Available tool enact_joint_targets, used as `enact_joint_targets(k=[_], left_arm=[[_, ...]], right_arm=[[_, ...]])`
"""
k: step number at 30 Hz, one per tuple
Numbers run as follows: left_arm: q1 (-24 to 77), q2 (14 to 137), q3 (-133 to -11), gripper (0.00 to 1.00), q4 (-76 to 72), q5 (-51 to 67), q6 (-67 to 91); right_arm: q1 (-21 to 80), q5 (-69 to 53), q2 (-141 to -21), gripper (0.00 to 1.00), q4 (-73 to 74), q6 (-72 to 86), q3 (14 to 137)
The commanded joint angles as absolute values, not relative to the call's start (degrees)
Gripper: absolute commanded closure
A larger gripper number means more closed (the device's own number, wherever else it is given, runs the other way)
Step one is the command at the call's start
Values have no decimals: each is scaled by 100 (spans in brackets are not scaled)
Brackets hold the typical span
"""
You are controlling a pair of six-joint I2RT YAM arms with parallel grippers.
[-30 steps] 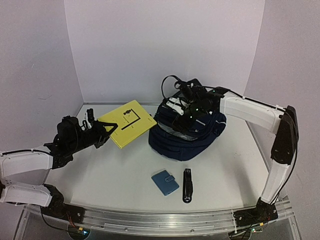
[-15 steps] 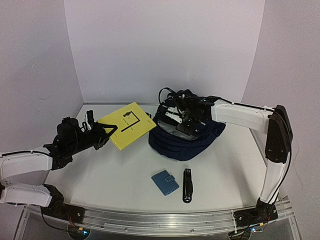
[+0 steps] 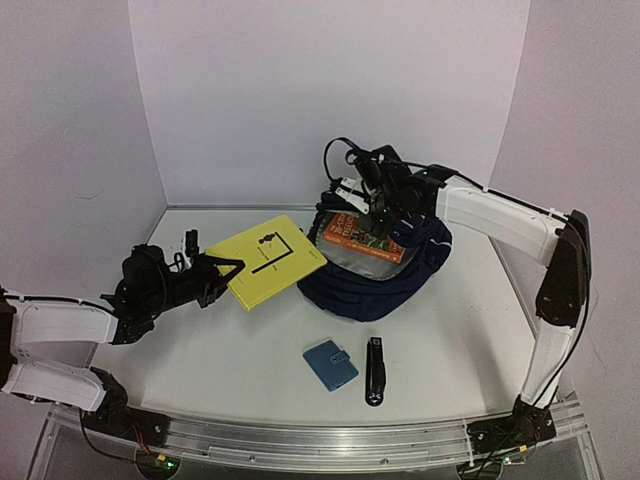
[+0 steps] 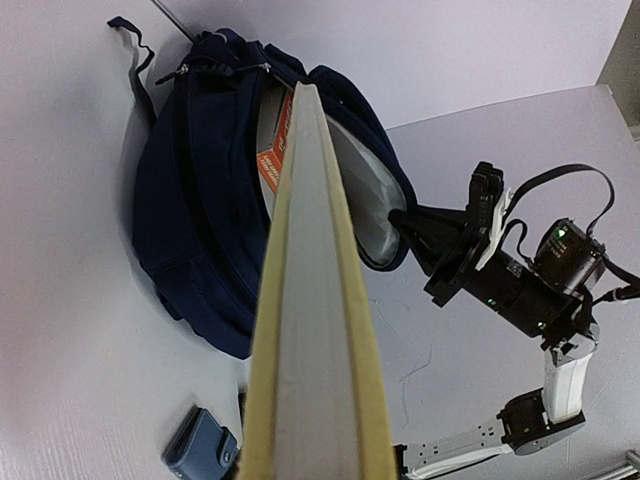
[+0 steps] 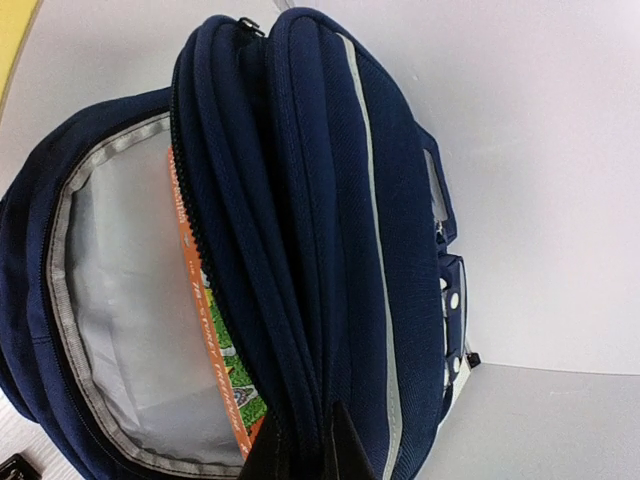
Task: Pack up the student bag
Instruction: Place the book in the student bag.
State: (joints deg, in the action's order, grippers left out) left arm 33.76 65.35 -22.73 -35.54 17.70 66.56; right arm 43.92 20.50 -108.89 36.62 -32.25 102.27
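Observation:
The student bag [image 3: 385, 285] lies at mid-table, dark navy, its main pocket open toward the left. An orange book [image 3: 362, 236] sits partly inside it. My right gripper [image 3: 378, 216] is shut on the bag's upper fabric edge and holds the mouth open. In the right wrist view the fingertips [image 5: 340, 445] pinch the navy folds [image 5: 300, 200] beside the orange book [image 5: 215, 350] and the grey lining [image 5: 120, 300]. My left gripper [image 3: 215, 272] is shut on a yellow book [image 3: 268, 260], held just left of the bag's mouth. In the left wrist view the yellow book [image 4: 315, 300] is edge-on and hides the fingers.
A small light-blue snap wallet [image 3: 330, 363] and a black oblong object [image 3: 375, 370] lie near the front of the table. The wallet also shows in the left wrist view [image 4: 200, 445]. White walls close the back and sides.

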Motion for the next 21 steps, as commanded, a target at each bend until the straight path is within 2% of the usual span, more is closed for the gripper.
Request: enact_joint_targets(k=[1,11,21], left_arm=[[3484,6908,-2703,100,-5183,2102,6840],[3817,9072,-3770,100,-7192,2448,7566],[4116,10783,-5185,100,-7563,2178,8168]], right_arm=[[4438,2001,-10702,100,3208,-3276,10906],[4438,1830,-10891,100,3208,-3135,11556],[4438,1365,-10809,100,3293,-2885,11655]])
